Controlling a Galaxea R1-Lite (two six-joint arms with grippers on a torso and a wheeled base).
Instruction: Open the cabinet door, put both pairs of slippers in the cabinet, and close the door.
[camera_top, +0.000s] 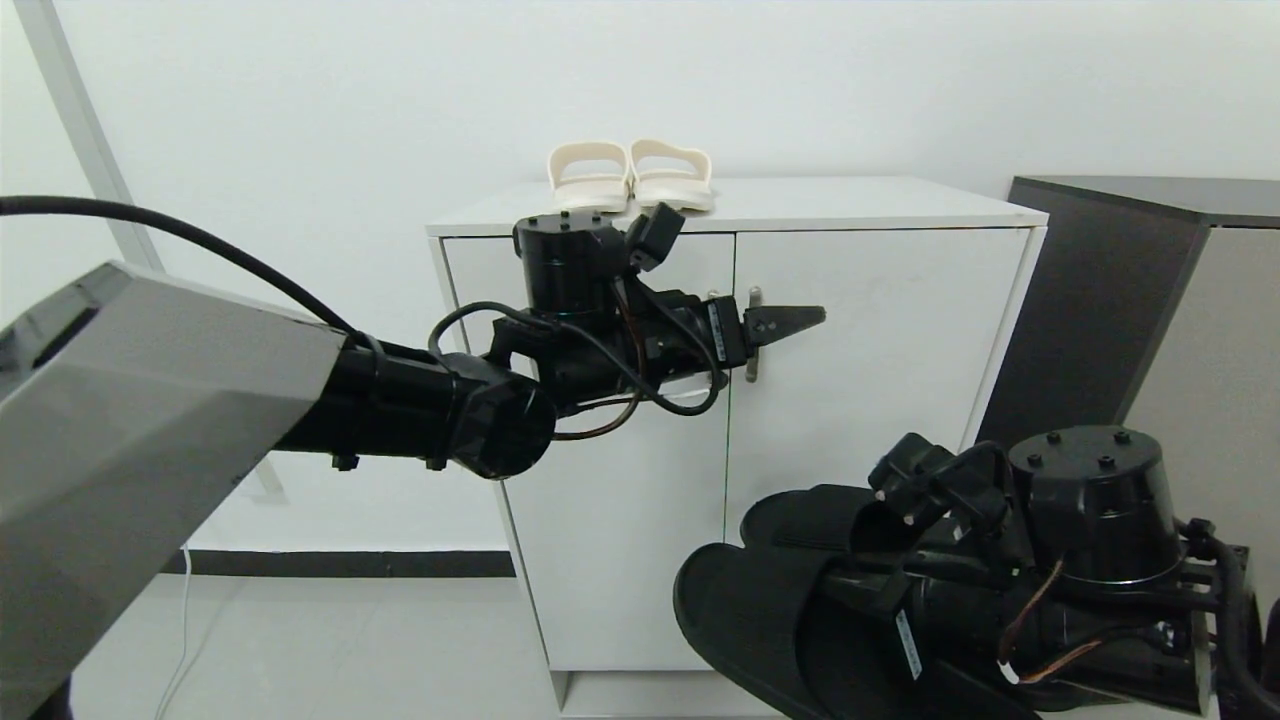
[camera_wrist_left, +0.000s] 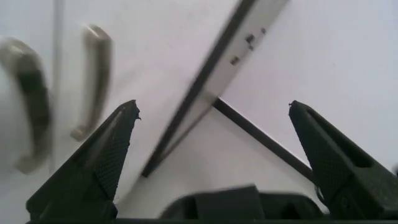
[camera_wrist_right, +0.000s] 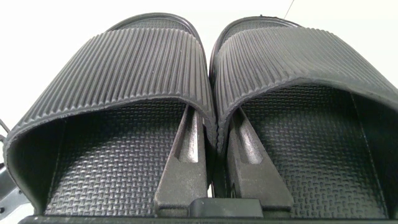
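The white cabinet (camera_top: 860, 400) stands ahead with both doors shut and two metal handles (camera_top: 752, 335) at the centre seam. My left gripper (camera_top: 790, 320) is open, level with the handles and right beside them; in the left wrist view its fingers (camera_wrist_left: 112, 149) are spread wide, with the handles (camera_wrist_left: 93, 81) off to one side. A cream pair of slippers (camera_top: 630, 178) sits on the cabinet top. Low on the right, in front of the right door, my right gripper (camera_top: 900, 565) is shut on the black pair of slippers (camera_top: 760, 600). Its fingers (camera_wrist_right: 186, 162) reach under the straps and pinch the slippers' (camera_wrist_right: 124, 81) inner walls together.
A dark grey cabinet (camera_top: 1100, 300) stands close against the white cabinet's right side. A white wall with a black baseboard (camera_top: 350, 563) runs behind, and open floor lies to the cabinet's left.
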